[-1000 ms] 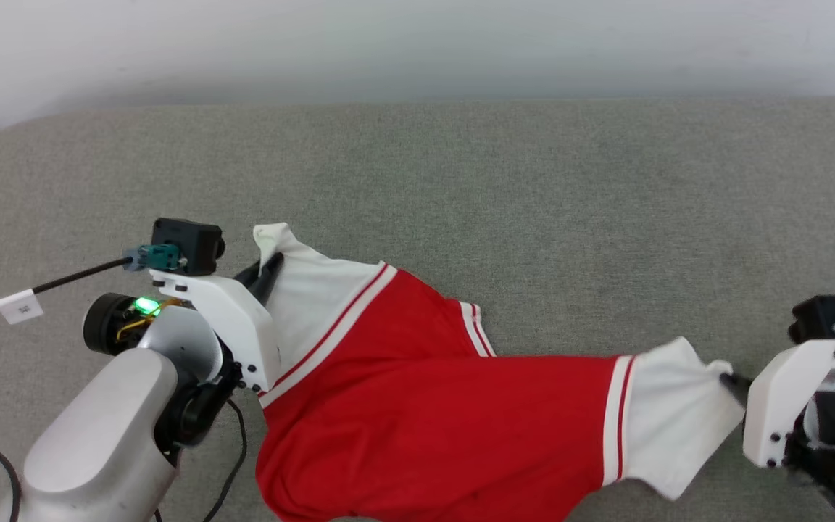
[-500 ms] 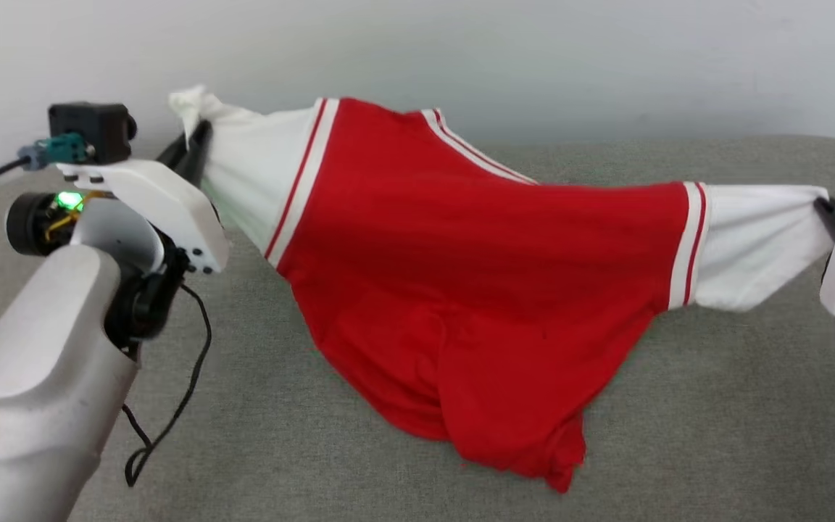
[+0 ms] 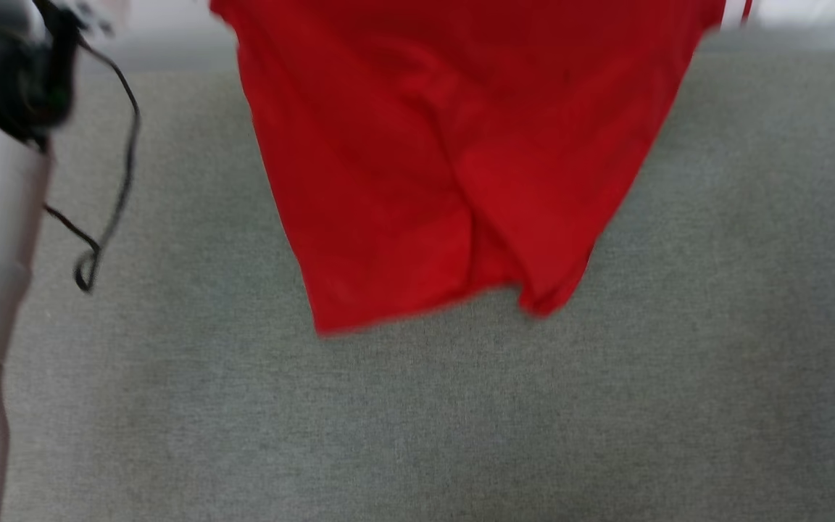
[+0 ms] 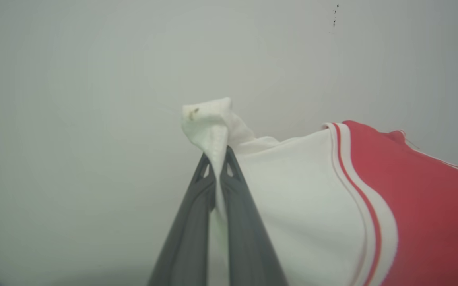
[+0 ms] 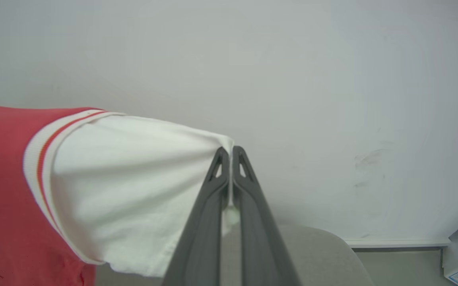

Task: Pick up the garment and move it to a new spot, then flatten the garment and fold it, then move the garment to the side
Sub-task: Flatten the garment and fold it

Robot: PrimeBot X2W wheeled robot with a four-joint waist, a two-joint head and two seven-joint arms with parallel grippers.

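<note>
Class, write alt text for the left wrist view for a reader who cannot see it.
The left gripper pinches the bunched white sleeve tip of the garment before a plain pale wall. At right, a striped band meets the red body.

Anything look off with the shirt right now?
Minor only. The red soft T-shirt with white sleeves hangs with a vertical crease and an uneven hem over the grey cushion. Left gripper pinches a bunched sleeve tip; right gripper holds the other sleeve's edge.
</note>
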